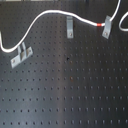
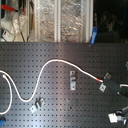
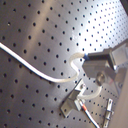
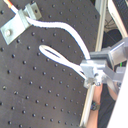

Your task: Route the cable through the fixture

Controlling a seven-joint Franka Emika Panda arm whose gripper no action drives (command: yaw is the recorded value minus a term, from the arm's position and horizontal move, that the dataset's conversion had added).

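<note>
The white cable [image 1: 45, 15] snakes across the black perforated board from the first exterior view's left to its right. Its red band [image 1: 100, 24] lies right next to the right metal fixture [image 1: 106, 29]. From there the cable rises out of the top of the picture. In the second wrist view my gripper [image 4: 91, 70] is shut on the cable [image 4: 65, 27], which forms a small loop beside the fingers and leads back to that fixture [image 4: 15, 22]. The first wrist view shows the same grip [image 3: 97, 70], with the fixture [image 3: 77, 100] and red band [image 3: 85, 106] at the upper left. I cannot tell whether the cable is threaded through the fixture.
Two more metal fixtures stand on the board, one in the middle [image 1: 70, 27] and one at the left [image 1: 20, 55]. In the second exterior view, clutter and foil-covered boxes [image 2: 60, 20] sit behind the board's far edge. A dark arm part [image 2: 117, 89] is at the second exterior view's right.
</note>
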